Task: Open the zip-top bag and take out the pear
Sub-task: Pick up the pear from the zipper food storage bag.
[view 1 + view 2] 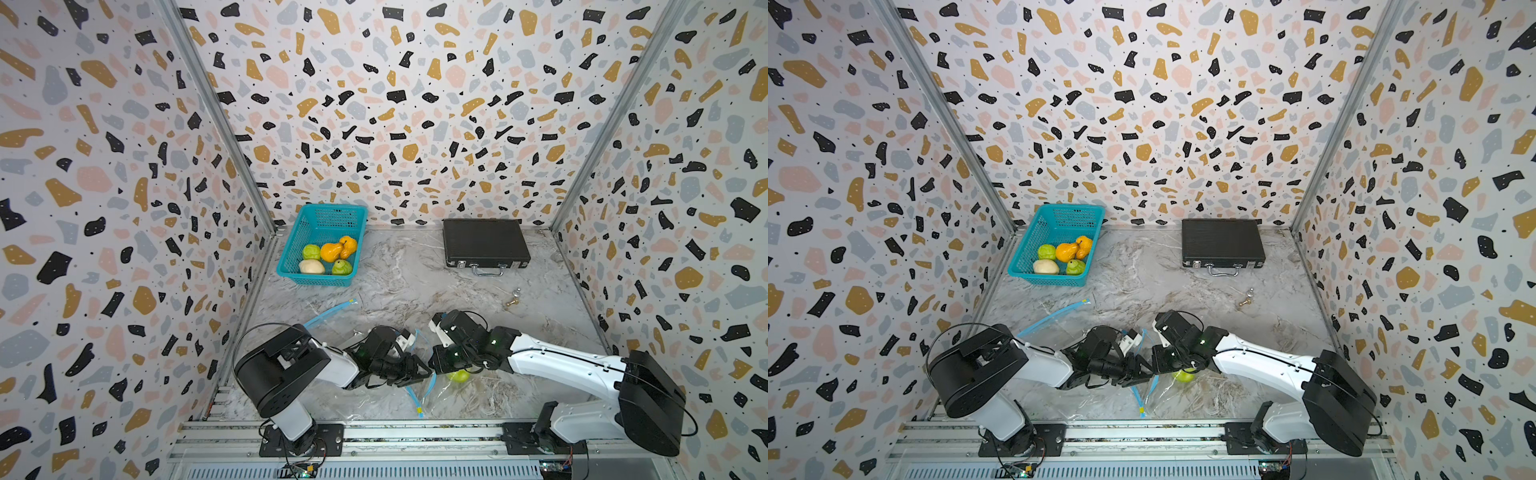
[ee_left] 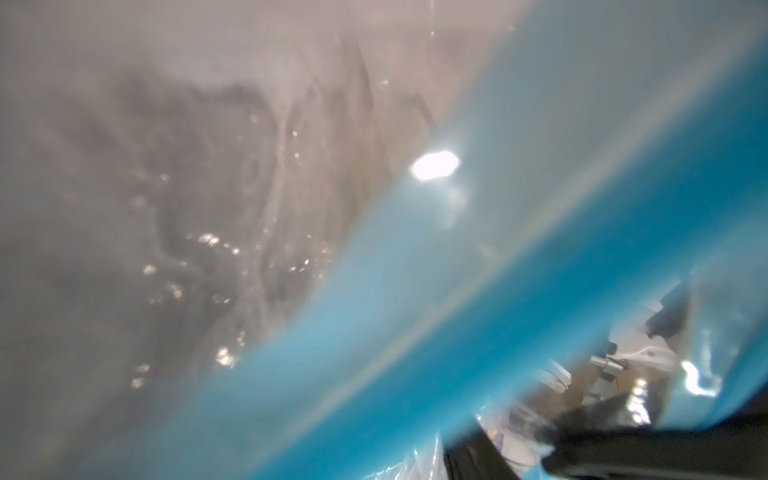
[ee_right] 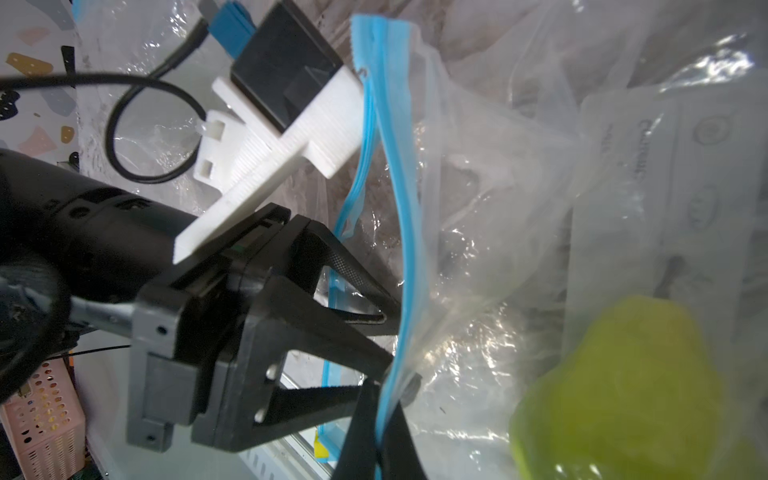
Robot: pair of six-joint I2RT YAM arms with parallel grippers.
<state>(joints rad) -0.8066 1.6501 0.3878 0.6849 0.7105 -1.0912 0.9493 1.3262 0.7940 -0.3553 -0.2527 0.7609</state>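
clear plastic, crinkled and glinting: the zip-top bag (image 3: 478, 199) lies on the marble table (image 1: 395, 274) near its front edge, between the two arms. the green pear (image 3: 615, 386) is inside it, showing through the film. in both top views the pear (image 1: 458, 376) peeks out from just under the right arm's wrist. the right tool (image 3: 384, 401) is pinched tight on the bag's blue zip edge. the left tool (image 3: 392, 345) has its tips at that same edge, a little way along, jaws narrow; whether they grip it i cannot tell. at the back stand a teal basket (image 1: 291, 249) of fruit and a black case (image 1: 484, 243), well apart.
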